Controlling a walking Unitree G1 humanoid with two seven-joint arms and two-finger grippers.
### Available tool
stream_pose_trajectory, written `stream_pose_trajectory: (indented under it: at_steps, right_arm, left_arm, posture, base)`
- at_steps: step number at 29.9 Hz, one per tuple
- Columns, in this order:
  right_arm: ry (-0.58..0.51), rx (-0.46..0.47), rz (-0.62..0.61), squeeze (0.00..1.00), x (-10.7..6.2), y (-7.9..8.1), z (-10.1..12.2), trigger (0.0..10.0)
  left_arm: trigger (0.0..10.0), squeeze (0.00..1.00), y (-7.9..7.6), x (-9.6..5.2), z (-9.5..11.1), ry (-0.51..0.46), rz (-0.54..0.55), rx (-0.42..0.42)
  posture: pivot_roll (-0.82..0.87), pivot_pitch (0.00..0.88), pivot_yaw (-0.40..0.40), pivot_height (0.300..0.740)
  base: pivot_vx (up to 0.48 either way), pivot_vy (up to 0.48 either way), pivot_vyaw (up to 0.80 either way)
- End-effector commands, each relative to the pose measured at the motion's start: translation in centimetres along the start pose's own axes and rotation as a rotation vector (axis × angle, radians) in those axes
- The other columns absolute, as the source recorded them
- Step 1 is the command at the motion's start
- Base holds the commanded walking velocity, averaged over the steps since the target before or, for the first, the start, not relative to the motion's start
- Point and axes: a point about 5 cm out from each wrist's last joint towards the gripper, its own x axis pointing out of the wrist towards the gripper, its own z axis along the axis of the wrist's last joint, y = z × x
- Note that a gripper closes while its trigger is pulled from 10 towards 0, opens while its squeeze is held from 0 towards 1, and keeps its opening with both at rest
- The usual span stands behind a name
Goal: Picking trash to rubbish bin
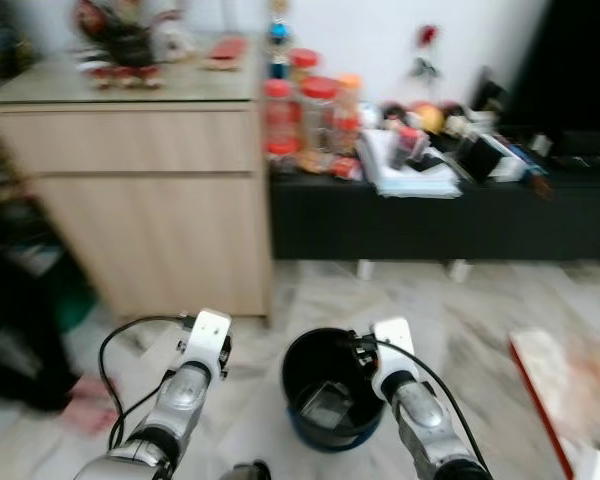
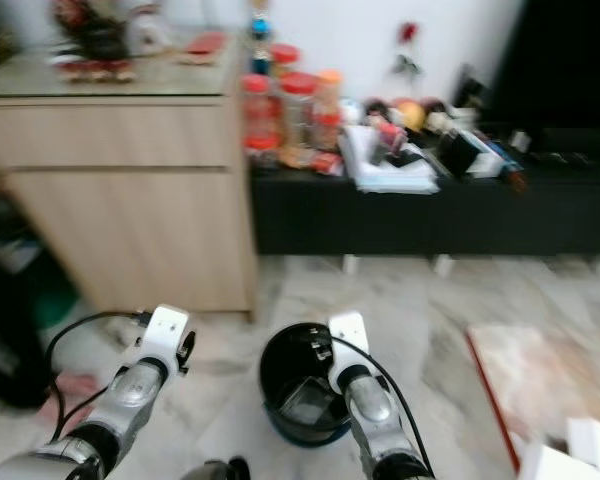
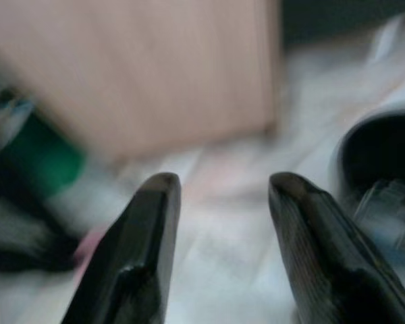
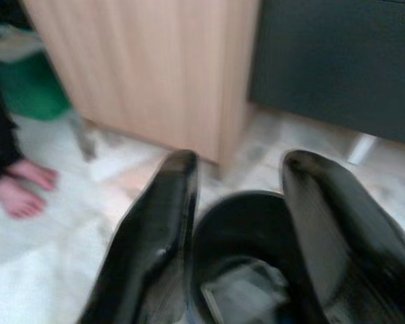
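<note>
Black rubbish bin (image 1: 325,395) stood on the marble floor (image 1: 480,310), a crumpled clear wrapper (image 4: 246,297) inside. Right gripper (image 4: 239,223) hung just above the bin's rim, fingers parted, nothing between them. Left gripper (image 3: 219,229) hovered over bare floor beside the bin, fingers also apart and empty. Wooden cabinet (image 1: 150,200) stood behind. A person's bare foot (image 4: 20,189) rested nearby.
</note>
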Motion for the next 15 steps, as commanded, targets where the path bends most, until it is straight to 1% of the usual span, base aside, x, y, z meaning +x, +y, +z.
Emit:
stream_pose_trajectory:
  at_steps: [1, 15]
  right_arm:
    - [0.013, 0.017, -0.001, 0.00, -0.27, 0.17, -0.57, 10.0]
    - [0.006, 0.018, -0.005, 0.00, -0.17, 0.06, -0.37, 10.0]
  left_arm:
    - [10.0, 0.00, -0.09, -0.07, -0.37, 0.024, -0.004, 0.005]
    - [10.0, 0.00, -0.09, 0.00, -0.22, 0.020, 0.001, 0.000]
  posture:
    - [0.15, 0.004, 0.023, 0.740]
    - [0.14, 0.013, 0.020, 0.740]
  base:
    - [-0.330, 0.000, 0.00]
    - [-0.320, 0.000, 0.00]
